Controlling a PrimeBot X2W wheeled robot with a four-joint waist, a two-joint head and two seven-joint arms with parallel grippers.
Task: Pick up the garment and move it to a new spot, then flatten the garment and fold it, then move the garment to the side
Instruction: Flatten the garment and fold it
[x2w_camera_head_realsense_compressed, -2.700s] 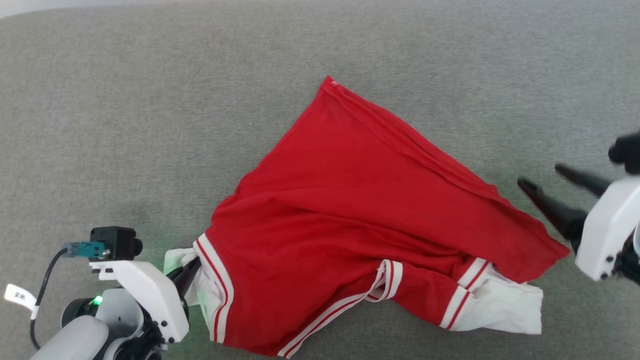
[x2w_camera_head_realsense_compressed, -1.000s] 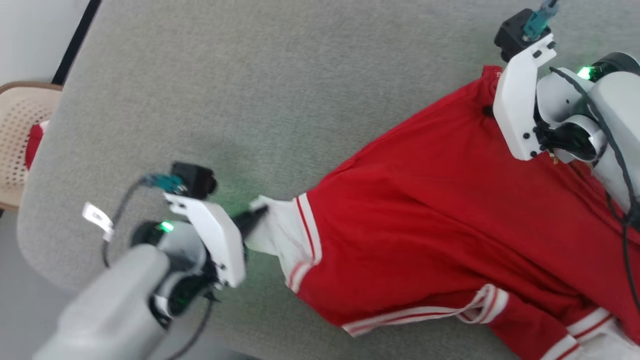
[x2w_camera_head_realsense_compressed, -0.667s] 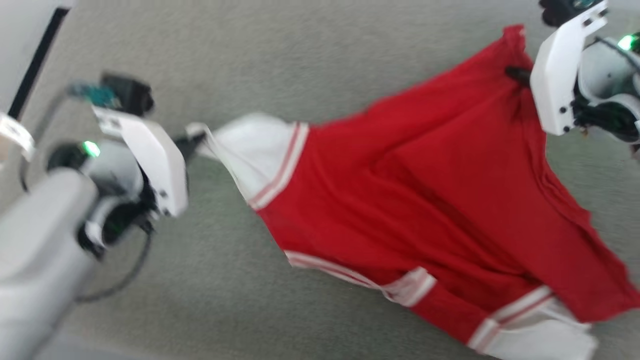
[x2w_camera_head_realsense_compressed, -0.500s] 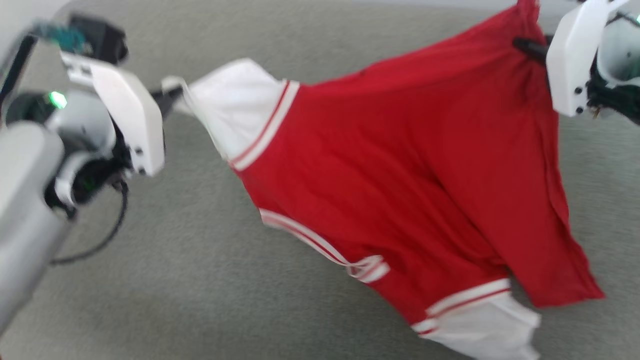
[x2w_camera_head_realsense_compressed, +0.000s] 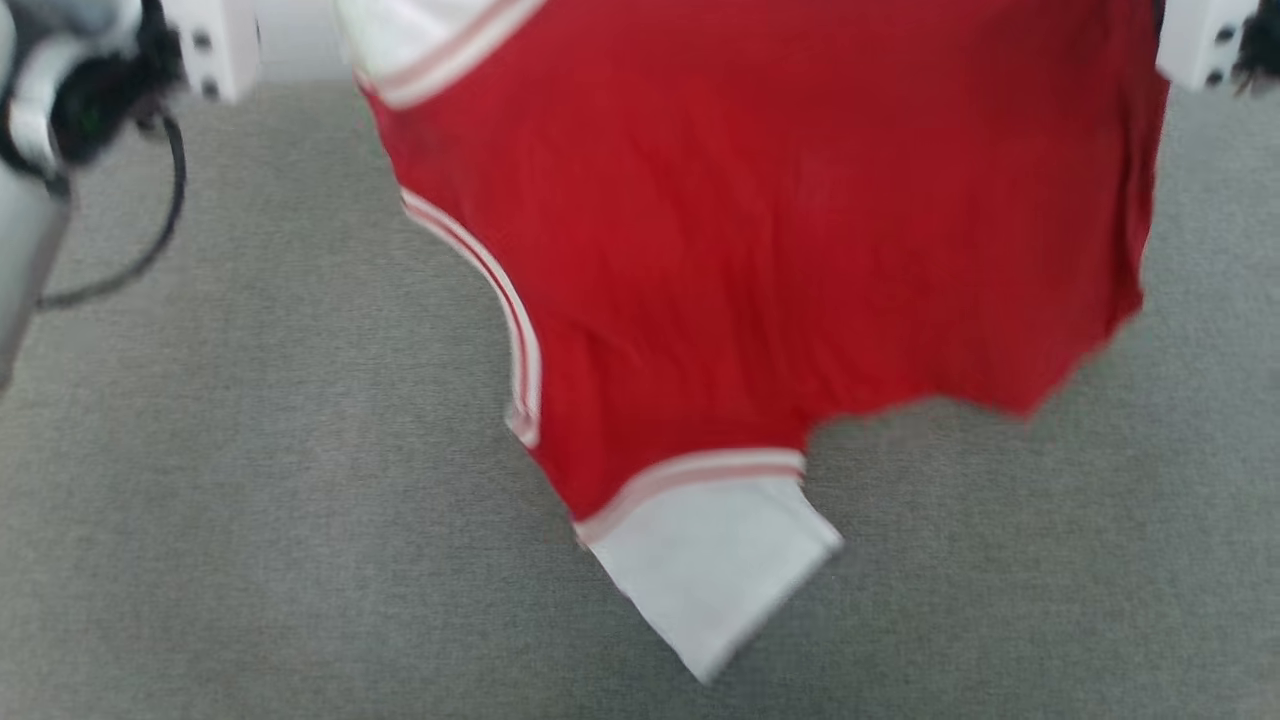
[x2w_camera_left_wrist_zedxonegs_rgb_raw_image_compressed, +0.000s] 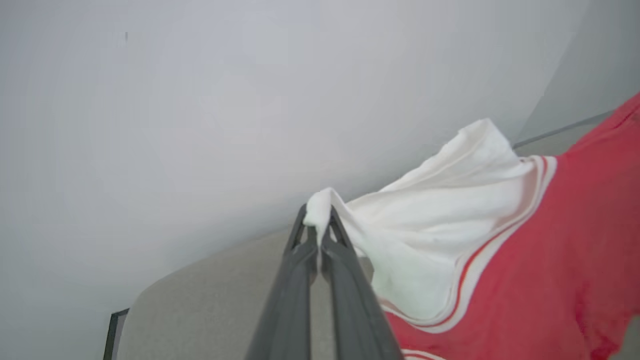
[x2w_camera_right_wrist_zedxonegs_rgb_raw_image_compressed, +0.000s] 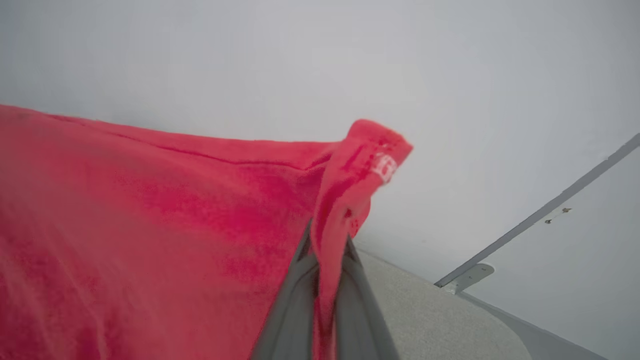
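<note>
Both grippers are pinched fully closed on cloth: the left gripper (x2w_camera_left_wrist_zedxonegs_rgb_raw_image_compressed: 318, 227) on the tip of a white sleeve (x2w_camera_left_wrist_zedxonegs_rgb_raw_image_compressed: 425, 225), the right gripper (x2w_camera_right_wrist_zedxonegs_rgb_raw_image_compressed: 327, 250) on a bunched red corner (x2w_camera_right_wrist_zedxonegs_rgb_raw_image_compressed: 370, 150); below lies the wide grey padded surface (x2w_camera_head_realsense_compressed: 250, 500); the shirt (x2w_camera_head_realsense_compressed: 760, 220) hangs spread between the two grips above it, its other white sleeve (x2w_camera_head_realsense_compressed: 710, 570) lowest, whether touching the surface I cannot tell; a striped band (x2w_camera_head_realsense_compressed: 690, 470) edges that sleeve. By my judgement this is the carrying step, flattening and folding not yet begun; next the arms should hold the cloth taut, lower it evenly at the new spot, then let go.
</note>
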